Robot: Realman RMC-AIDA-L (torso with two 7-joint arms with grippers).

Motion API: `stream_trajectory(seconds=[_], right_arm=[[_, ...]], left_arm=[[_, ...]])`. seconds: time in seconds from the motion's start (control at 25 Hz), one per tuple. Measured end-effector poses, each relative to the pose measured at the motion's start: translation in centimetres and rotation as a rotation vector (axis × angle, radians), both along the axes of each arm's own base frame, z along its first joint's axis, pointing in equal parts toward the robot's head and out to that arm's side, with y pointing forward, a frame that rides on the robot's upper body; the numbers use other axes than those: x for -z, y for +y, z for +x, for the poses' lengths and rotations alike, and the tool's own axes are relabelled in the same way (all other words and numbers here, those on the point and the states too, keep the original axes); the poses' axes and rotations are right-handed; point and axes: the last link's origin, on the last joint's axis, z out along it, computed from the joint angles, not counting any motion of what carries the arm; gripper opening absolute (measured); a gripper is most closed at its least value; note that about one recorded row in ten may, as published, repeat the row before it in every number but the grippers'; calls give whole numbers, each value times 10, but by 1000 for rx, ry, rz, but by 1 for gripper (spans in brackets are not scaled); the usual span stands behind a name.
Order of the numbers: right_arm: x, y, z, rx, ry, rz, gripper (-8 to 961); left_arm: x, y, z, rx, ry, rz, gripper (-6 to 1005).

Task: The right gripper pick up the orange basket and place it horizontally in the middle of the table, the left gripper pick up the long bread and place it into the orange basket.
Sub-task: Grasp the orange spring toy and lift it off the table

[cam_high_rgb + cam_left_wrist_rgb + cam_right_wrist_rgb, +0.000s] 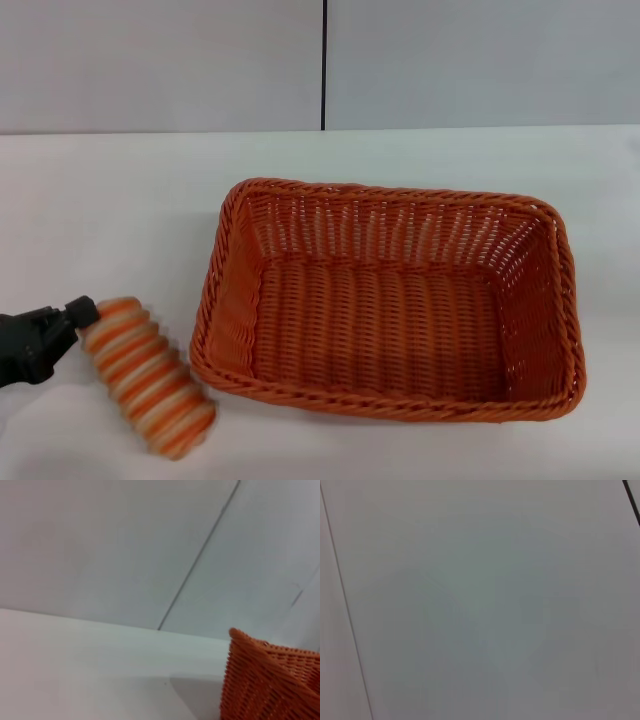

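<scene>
The orange basket (390, 300) stands empty on the white table (120, 210), its long side across the head view; one of its corners (270, 680) shows in the left wrist view. The long bread (150, 388), striped orange and cream, is just left of the basket's near left corner. My left gripper (62, 340) is at the far left edge, nearly closed, with its upper fingertip (82, 311) touching the bread's far end. The bread is held between its fingers. The right gripper is out of view.
A grey panelled wall (320, 60) with a dark vertical seam stands behind the table. Bare tabletop lies left of the basket and behind it. The right wrist view holds only a grey wall panel (480, 600).
</scene>
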Motion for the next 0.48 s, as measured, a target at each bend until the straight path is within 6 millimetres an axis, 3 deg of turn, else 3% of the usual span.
stream_trajectory(seconds=[0.48], right_arm=[[1,2,-1,1,6,-1,516]], left_arm=[[-11,7,8,27,-53,84,15]])
